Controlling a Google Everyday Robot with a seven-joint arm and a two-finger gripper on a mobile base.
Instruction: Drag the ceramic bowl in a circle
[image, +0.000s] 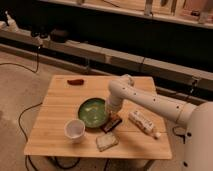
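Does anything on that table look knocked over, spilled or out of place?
Only the white bottle looks odd: it lies on its side toward the right of the table. No spill shows. The ceramic bowl and white cup sit upright. The gripper is at the bowl's right rim.

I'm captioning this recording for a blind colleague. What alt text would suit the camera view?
A white robot arm reaches from the right, its hand at the right rim of the green ceramic bowl on a wooden table. A white cup stands beside the bowl, at its front left.
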